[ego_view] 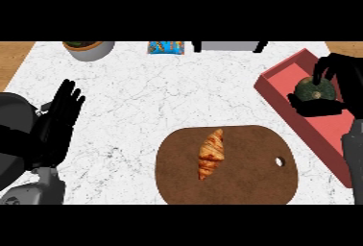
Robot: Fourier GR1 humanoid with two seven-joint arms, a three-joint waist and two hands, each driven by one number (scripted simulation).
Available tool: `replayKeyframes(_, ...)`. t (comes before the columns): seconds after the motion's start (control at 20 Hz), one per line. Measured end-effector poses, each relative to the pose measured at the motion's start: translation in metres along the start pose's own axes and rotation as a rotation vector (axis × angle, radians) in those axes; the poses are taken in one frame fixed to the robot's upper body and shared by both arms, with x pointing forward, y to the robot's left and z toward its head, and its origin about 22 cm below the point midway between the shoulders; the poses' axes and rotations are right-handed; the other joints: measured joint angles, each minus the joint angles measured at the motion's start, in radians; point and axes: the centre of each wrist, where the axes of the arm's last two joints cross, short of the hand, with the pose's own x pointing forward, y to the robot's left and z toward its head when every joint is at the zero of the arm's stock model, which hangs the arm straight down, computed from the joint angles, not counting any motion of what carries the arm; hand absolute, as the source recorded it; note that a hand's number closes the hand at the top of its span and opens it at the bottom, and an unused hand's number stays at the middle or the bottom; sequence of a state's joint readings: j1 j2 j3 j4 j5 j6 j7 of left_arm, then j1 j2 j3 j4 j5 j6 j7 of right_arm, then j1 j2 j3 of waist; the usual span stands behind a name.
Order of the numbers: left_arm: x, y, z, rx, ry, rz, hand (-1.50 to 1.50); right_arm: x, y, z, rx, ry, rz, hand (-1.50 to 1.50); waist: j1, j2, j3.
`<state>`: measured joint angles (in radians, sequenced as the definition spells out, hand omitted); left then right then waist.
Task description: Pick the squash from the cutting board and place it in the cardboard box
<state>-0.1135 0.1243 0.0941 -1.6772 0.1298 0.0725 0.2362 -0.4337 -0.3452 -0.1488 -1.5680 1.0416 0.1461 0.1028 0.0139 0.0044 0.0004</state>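
Note:
A dark green squash [314, 90] sits in my right hand [339, 81], whose black fingers and thumb curl round it. Hand and squash are over the inside of the red-pink box [280, 89] at the counter's right side. Whether the squash touches the box floor I cannot tell. The round brown cutting board [248, 178] lies at the lower middle with a croissant [212, 153] on it. My left hand [60, 117] rests open at the left edge, fingers up.
At the back edge stand a grey pot with a plant [89, 48], a blue packet [166, 47] and a grey appliance [227, 46]. White marble counter [156, 96] spreads between the board and the back items.

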Motion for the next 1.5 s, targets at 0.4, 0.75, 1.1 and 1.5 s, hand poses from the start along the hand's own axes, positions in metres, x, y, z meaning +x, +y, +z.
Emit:
replayKeyframes(0.4,-0.003,-0.008,0.0,-0.007,-0.004,-0.007,0.0,-0.05,0.04,-0.019,0.325,0.1,0.17,-1.5,0.007,0.003,0.0)
replayKeyframes(0.75,-0.003,-0.005,0.003,-0.008,0.003,0.0,0.0,-0.068,0.047,-0.034,0.127,0.025,-0.041,-1.5,0.005,0.002,0.002)
replayKeyframes(1.1,-0.005,-0.01,0.001,0.007,0.01,0.002,0.0,-0.075,0.026,-0.045,-0.086,-0.024,-0.383,-1.5,-0.01,-0.004,0.001)
replayKeyframes(1.5,-0.006,-0.004,-0.001,0.025,0.004,-0.005,0.0,-0.108,0.007,-0.04,-0.145,0.068,-0.851,-1.5,-0.021,-0.007,0.0)
